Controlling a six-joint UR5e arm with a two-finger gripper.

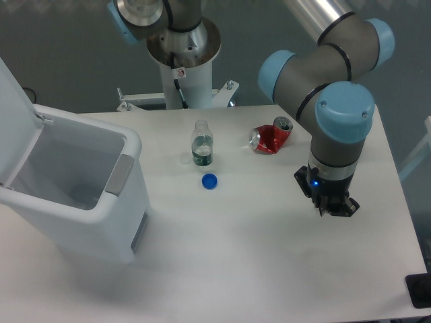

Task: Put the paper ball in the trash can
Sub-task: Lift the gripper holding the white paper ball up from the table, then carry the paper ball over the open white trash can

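Note:
The trash can [81,215] is the big white bin at the table's left, with its lid [17,128] swung up and open and a grey panel [119,175] on its front. My gripper [335,208] points straight down at the right side of the table, its dark fingertips at or just above the surface, far from the bin. The paper ball does not show anywhere; the gripper may be covering it. The dark fingers blend together, so their spacing is unclear.
A crushed red can [271,137] lies behind and left of the gripper. A small clear bottle [202,145] stands mid-table with a blue cap [209,181] in front of it. The arm's base [183,60] rises at the table's back edge.

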